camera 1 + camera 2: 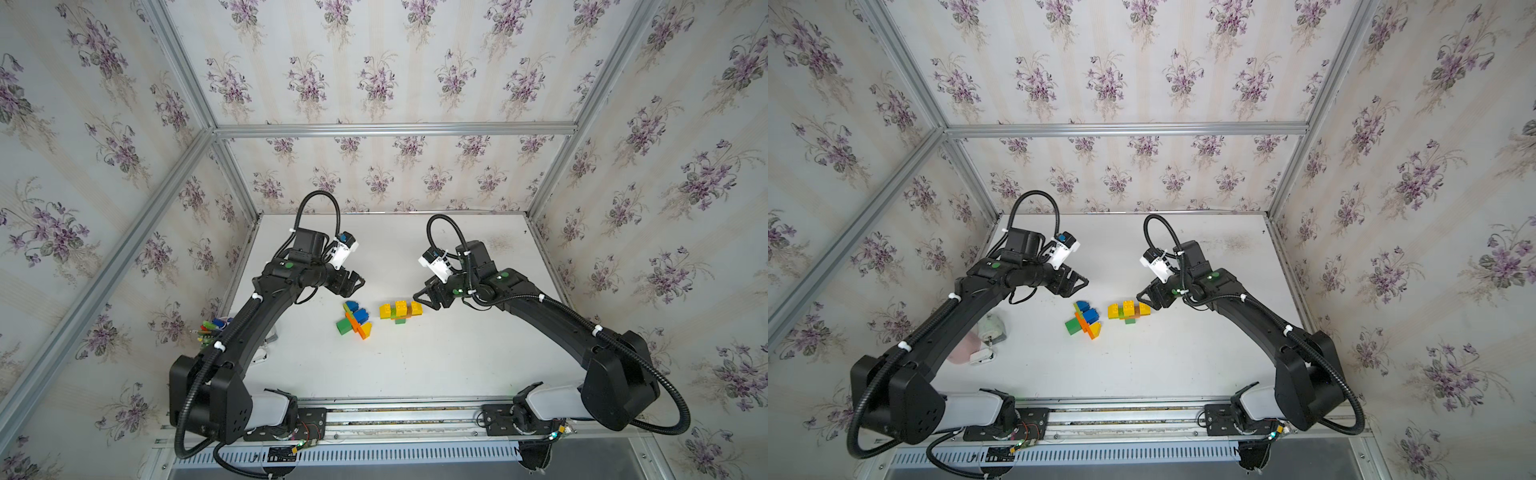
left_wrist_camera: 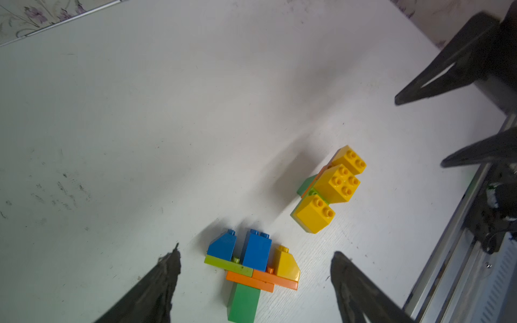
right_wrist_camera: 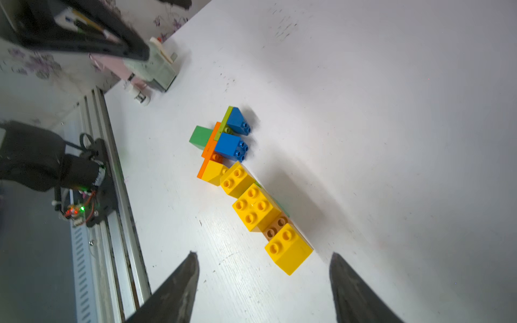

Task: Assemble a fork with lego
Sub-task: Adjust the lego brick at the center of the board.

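Two lego assemblies lie apart on the white table (image 1: 415, 365). One has two blue bricks and a yellow sloped brick on lime and orange plates with a green stem (image 1: 354, 319) (image 1: 1084, 319) (image 2: 251, 265) (image 3: 223, 139). The other is a row of three yellow bricks on brown and green pieces (image 1: 400, 309) (image 1: 1128, 309) (image 2: 330, 190) (image 3: 260, 207). My left gripper (image 1: 355, 282) (image 1: 1077, 284) (image 2: 256, 249) hovers open just behind the blue assembly, fingers wide of it on both sides. My right gripper (image 1: 419, 298) (image 1: 1142, 297) (image 3: 263, 254) is open beside the yellow row's right end, touching nothing.
A bundle of coloured pens (image 1: 210, 328) lies at the table's left edge under the left arm. A pale green and pink device (image 1: 988, 332) (image 3: 156, 70) sits near it. An aluminium rail (image 1: 395, 411) runs along the front edge, and papered walls enclose the table.
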